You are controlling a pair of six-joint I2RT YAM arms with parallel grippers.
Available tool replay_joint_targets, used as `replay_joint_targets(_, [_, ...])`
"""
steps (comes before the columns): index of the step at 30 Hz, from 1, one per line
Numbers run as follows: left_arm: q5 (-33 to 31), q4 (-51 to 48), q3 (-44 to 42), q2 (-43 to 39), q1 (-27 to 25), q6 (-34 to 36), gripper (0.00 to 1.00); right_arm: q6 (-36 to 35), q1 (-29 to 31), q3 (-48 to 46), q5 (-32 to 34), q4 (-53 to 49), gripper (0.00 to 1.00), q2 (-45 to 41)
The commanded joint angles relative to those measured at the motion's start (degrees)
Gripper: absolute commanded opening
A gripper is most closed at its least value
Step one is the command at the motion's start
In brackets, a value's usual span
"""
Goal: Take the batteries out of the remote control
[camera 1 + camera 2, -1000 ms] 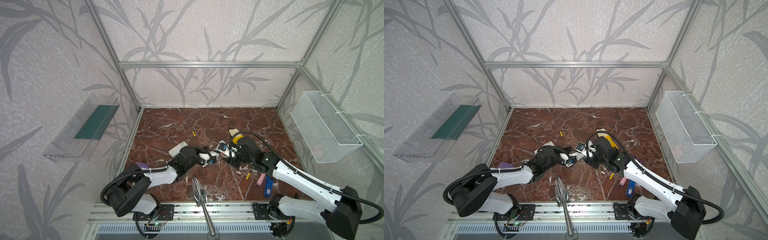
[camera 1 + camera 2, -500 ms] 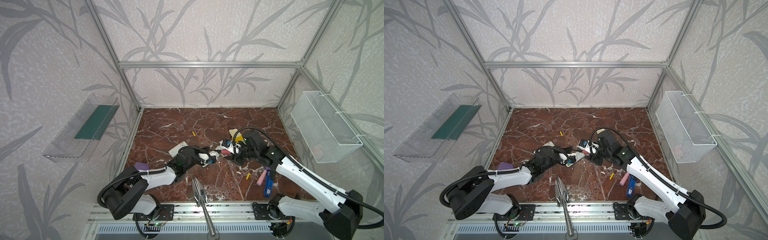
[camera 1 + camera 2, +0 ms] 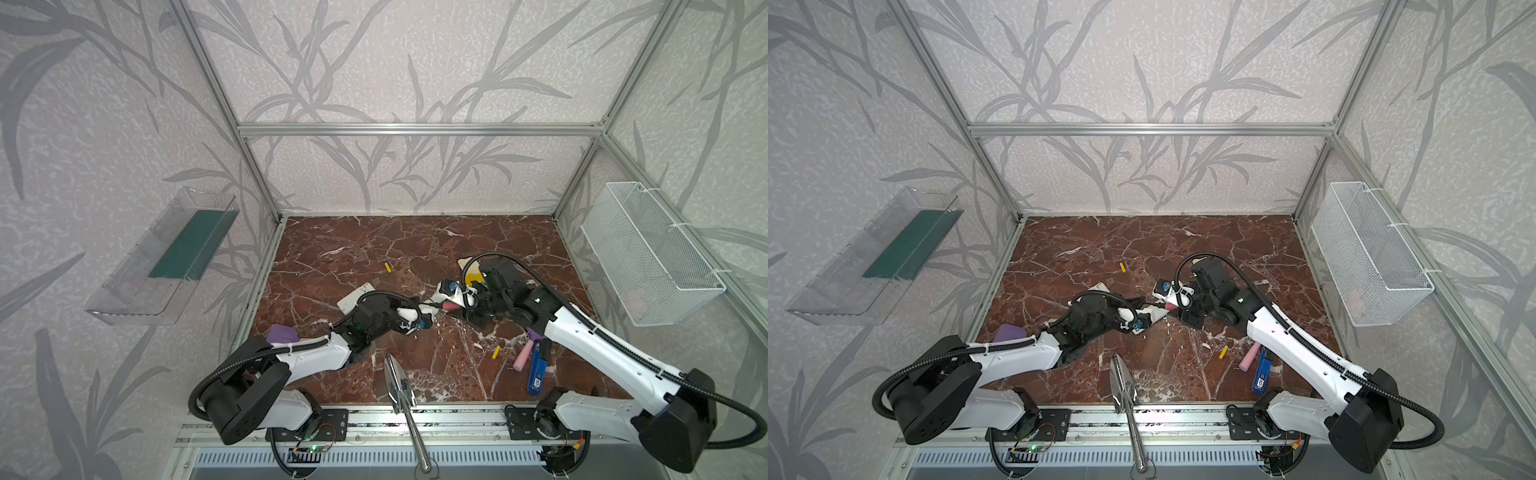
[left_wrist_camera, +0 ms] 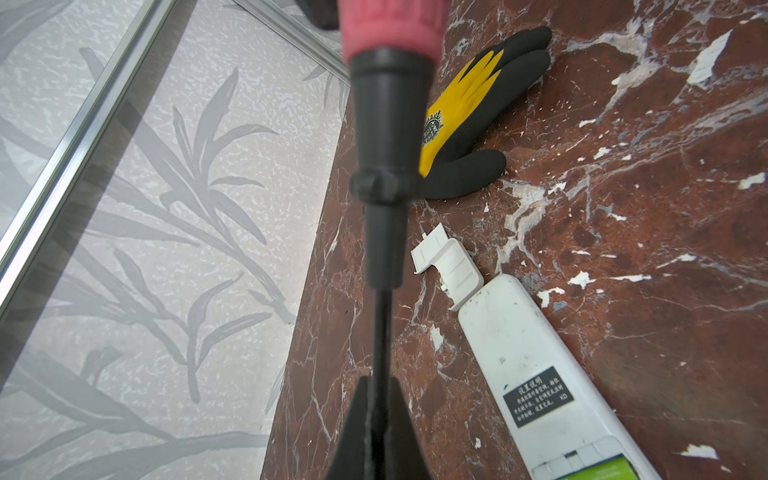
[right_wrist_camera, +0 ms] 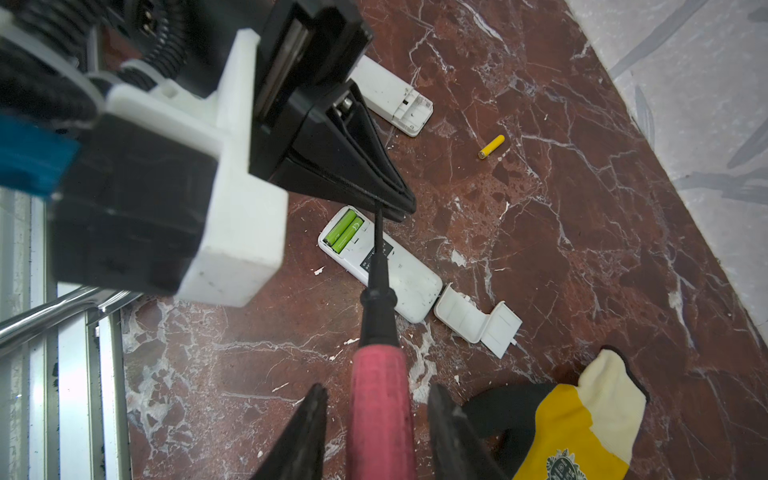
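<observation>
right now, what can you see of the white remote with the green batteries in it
The white plastic remote lies back up on the marble floor. Its battery bay, open at one end, holds two green batteries, next to a black label. A detached cover lies at the other end. A screwdriver shaft crosses over it.

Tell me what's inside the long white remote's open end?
Two bright green batteries, side by side in the white remote. The pink-handled screwdriver hides a strip beside them.
</observation>
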Motion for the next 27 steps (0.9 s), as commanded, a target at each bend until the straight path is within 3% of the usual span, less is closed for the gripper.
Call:
replay_joint_targets(1, [1.2, -0.7, 1.8, -1.7, -0.1, -0.5, 0.00, 1.2, -0.3, 0.1, -1.2, 2.1, 0.35, 0.2])
replay_joint_targets(10, [1.1, -0.6, 1.5, -2.0, 0.0, -0.7, 0.00, 2.1, -0.3, -0.1, -2.4, 3.5, 0.22, 0.5])
replay_joint_targets(18, [0.8, -0.7, 1.5, -2.2, 0.0, -0.6, 0.00, 2.0, -0.3, -0.5, -2.3, 2.7, 0.37, 0.9])
replay_joint_targets(27, [0.8, -1.1, 1.5, -2.7, 0.0, -0.5, 0.00, 2.1, -0.6, -0.8, -1.6, 2.8, 0.35, 0.8])
